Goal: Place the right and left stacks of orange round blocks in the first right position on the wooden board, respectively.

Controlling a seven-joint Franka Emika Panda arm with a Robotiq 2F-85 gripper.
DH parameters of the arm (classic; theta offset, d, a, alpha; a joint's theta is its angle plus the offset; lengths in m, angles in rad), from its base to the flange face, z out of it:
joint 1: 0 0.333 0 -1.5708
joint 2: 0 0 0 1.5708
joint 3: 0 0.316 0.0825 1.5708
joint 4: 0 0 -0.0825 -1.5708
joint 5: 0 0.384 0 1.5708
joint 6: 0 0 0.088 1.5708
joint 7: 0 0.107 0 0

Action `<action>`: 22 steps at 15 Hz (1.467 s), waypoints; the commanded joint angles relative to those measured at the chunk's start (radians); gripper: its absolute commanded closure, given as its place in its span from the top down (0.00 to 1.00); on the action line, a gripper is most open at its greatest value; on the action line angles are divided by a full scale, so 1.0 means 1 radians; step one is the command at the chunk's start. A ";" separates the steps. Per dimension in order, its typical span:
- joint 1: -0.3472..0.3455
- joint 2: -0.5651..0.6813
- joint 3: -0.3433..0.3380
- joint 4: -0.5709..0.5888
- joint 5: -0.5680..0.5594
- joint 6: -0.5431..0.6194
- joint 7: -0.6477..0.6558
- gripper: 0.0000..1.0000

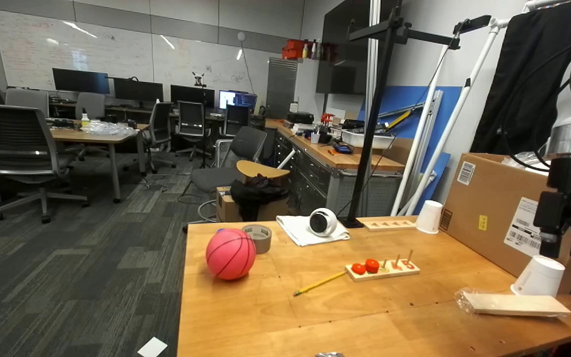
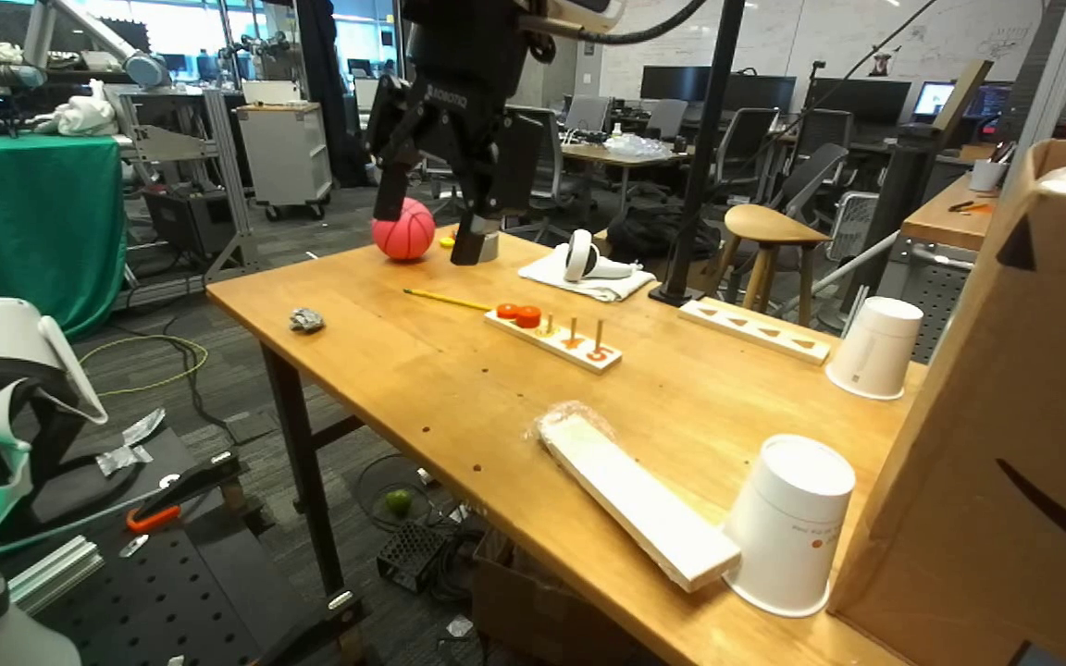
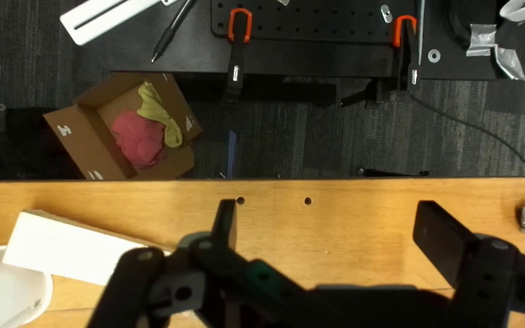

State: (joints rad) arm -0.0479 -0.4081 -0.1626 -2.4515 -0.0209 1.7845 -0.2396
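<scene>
— What is the biggest thing with writing on it?
— The whiteboard (image 1: 117,54), well beyond the wooden board (image 1: 379,275). It bears red handwriting, too faint to read.
— And nearer the board?
— The table (image 2: 385,370) under it, then the cardboard box (image 1: 493,193) past its end marked 5 (image 2: 600,354). In an exterior view that box carries barcode labels (image 1: 523,225); I cannot make out their print.
— Does any view show something alone?
— The wrist view does: an open carton (image 3: 75,132) holding pink cloth (image 3: 139,139) and yellow cloth (image 3: 160,114), lower than the board.
— Any brand?
— ROBOTIQ, readable in an exterior view on the gripper (image 3: 326,218). It hangs higher than the board and apart from it. In the wrist view its fingers (image 3: 442,248) stand wide apart, with the table showing between them.
— And smaller?
— The pink ball (image 1: 231,254) sits well off the board's other end. A white cup (image 2: 790,546) past the 5 has fine print, illegible to me. Only an exterior view has a green round thing (image 2: 398,502), lower than the board.
— The smallest?
— The yellow pencil (image 1: 319,284) lies just beside the board's ball-side end; whether it touches, I cannot tell. Both stacks of orange round blocks (image 1: 372,266) sit on the board at that end, side by side, the outer one lower.
</scene>
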 commanded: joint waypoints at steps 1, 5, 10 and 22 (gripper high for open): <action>0.050 -0.011 0.032 -0.038 0.055 0.113 -0.080 1.00; 0.128 0.019 0.061 -0.069 0.129 0.287 -0.192 1.00; 0.212 0.152 0.066 -0.033 0.166 0.448 -0.407 1.00; 0.157 0.667 0.207 0.435 0.121 0.459 -0.967 1.00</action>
State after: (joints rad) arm 0.1563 0.1247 -0.0073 -2.1774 0.1190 2.2652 -1.0795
